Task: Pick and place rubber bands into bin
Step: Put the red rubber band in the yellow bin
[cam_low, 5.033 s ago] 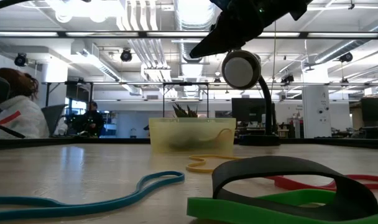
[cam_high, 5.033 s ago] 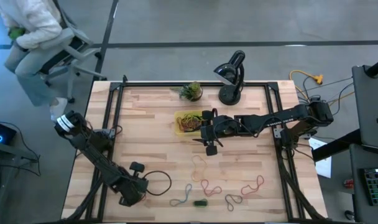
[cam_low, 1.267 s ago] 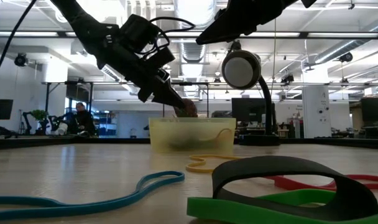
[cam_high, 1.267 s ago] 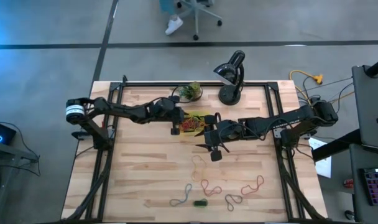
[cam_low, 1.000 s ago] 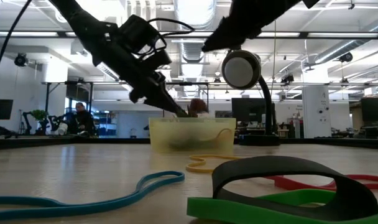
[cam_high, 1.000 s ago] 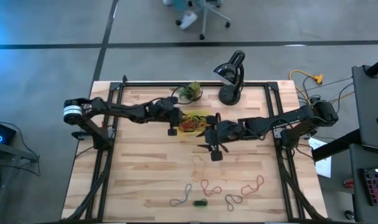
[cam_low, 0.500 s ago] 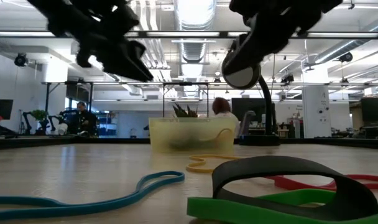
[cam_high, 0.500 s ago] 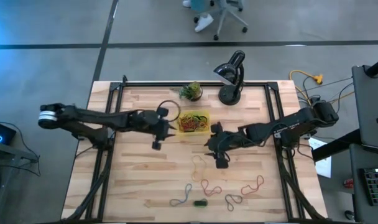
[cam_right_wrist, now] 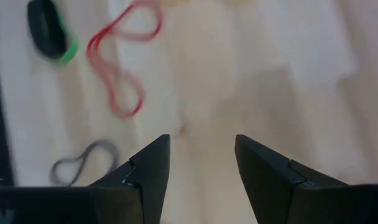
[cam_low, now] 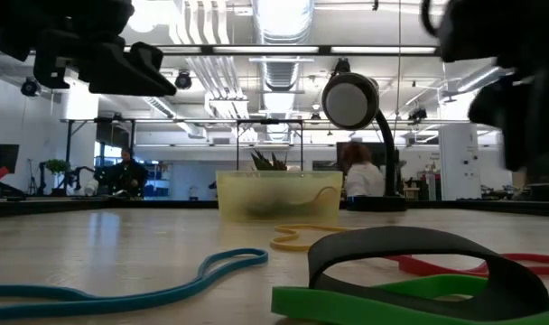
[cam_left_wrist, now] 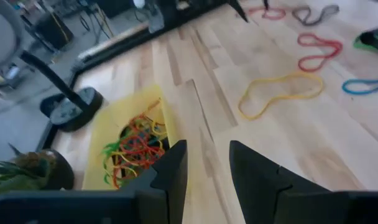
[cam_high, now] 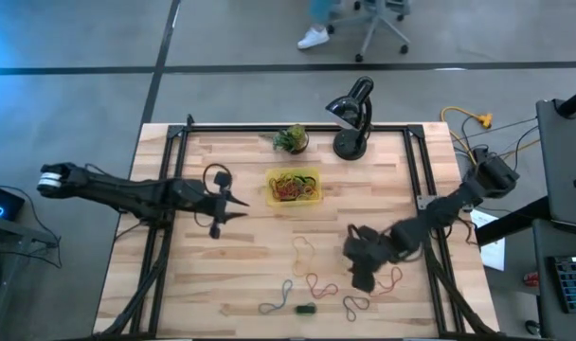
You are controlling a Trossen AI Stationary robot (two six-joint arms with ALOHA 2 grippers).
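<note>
High view: my right end effector (cam_high: 362,268), released and empty, should descend squarely over the red band (cam_high: 386,281) at 3 o'clock.

We log a light wooden plank table (cam_high: 241,256) with a black frame along its edges, and at its far edge stand a small potted plant (cam_high: 291,139) and the round base of a black desk lamp (cam_high: 351,145). Just nearer than the plant sits the yellow bin (cam_high: 294,187), holding a tangle of red, yellow and green bands. On the near half we count loose rubber bands lying flat: a yellow one (cam_high: 303,250), a blue one (cam_high: 276,301), a red one (cam_high: 318,284), a green-and-dark one (cam_high: 304,309), a grey one (cam_high: 355,305) and another red one (cam_high: 387,281), well apart from the bin.
</note>
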